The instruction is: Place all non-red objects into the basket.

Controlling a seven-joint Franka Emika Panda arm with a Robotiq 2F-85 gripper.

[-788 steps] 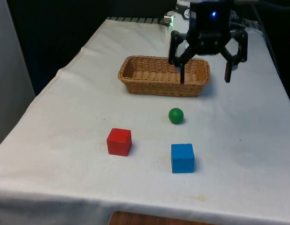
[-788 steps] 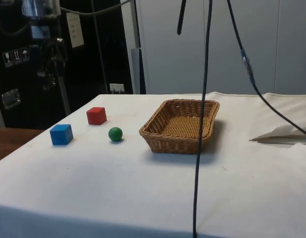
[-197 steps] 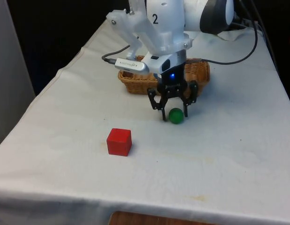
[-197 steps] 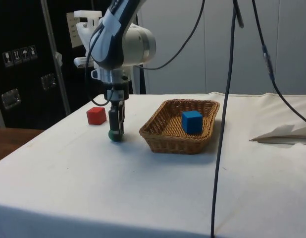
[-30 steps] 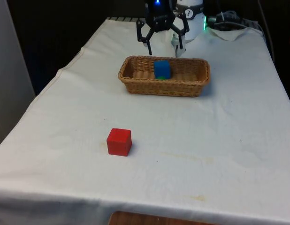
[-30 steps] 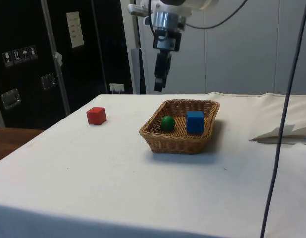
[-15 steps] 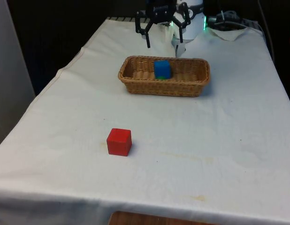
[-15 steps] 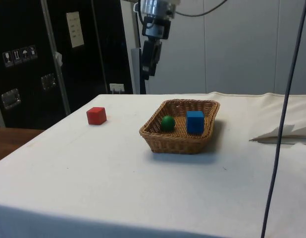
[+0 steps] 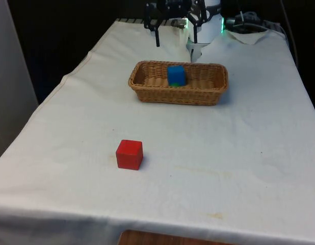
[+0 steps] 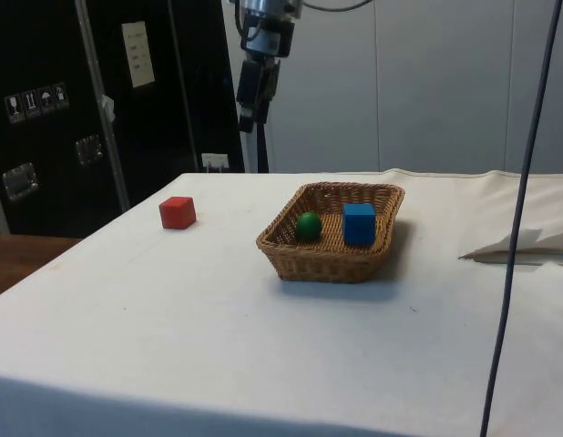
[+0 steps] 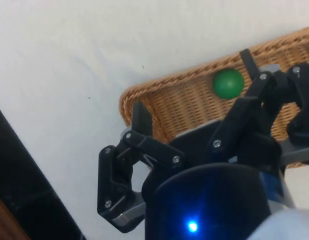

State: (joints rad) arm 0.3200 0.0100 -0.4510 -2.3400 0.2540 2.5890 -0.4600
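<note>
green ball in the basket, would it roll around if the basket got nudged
Probably yes. The green ball is round and smooth, and lies loose on the floor of the wicker basket, apart from the blue cube in the side view. The basket's raised walls would likely keep it inside. The flat-faced cube should stay put far better.

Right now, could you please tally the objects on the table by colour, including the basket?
Red: 1, the red cube on the cloth.
Blue: 1, the blue cube in the basket.
Green: 1, the green ball in the basket.
Tan: 1, the basket.
Total: 4.
</note>
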